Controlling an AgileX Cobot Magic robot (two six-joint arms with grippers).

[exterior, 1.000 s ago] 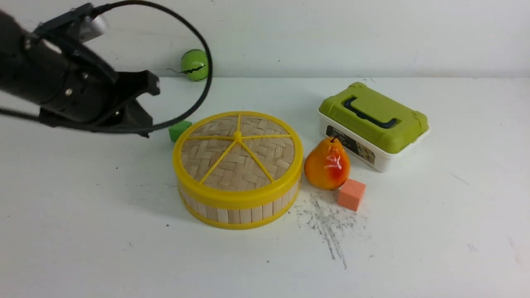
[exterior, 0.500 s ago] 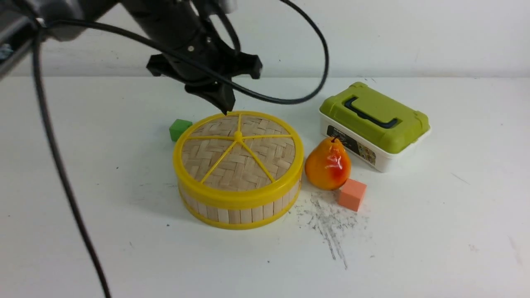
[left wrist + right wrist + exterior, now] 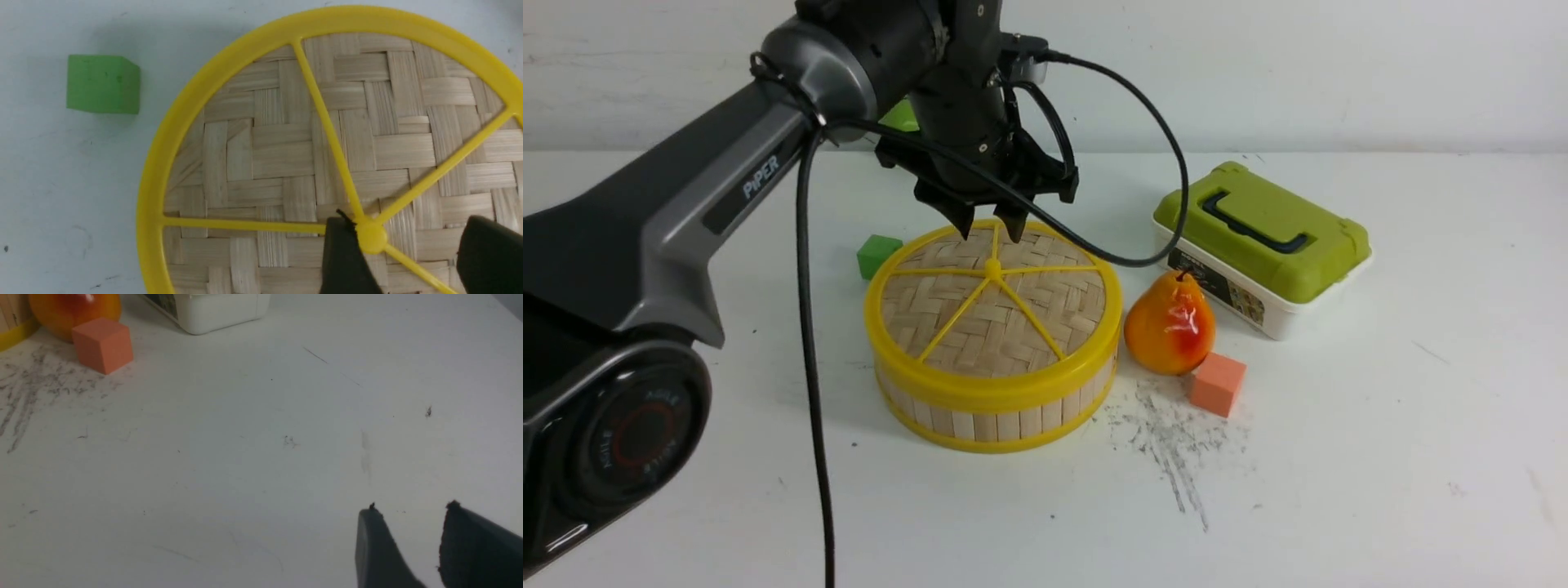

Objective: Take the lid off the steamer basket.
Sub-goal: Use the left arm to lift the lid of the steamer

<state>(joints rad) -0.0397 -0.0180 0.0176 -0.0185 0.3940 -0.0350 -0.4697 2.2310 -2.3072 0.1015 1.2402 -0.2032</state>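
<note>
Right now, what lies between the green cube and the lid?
Nothing: only a bare strip of table separates cube and lid, clearest in the left wrist view.

Pear (image 3: 1170, 325), orange cube (image 3: 1217, 384), green cube (image 3: 877, 255), box (image 3: 1262, 245)

The lid (image 3: 992, 306), a flat woven-bamboo disc with thick yellow rim, five yellow spokes and centre knob, sits level and closed on the steamer basket (image 3: 1001, 423), a shallow round basket of upright pale slats standing on the white table (image 3: 1339, 457).
</note>
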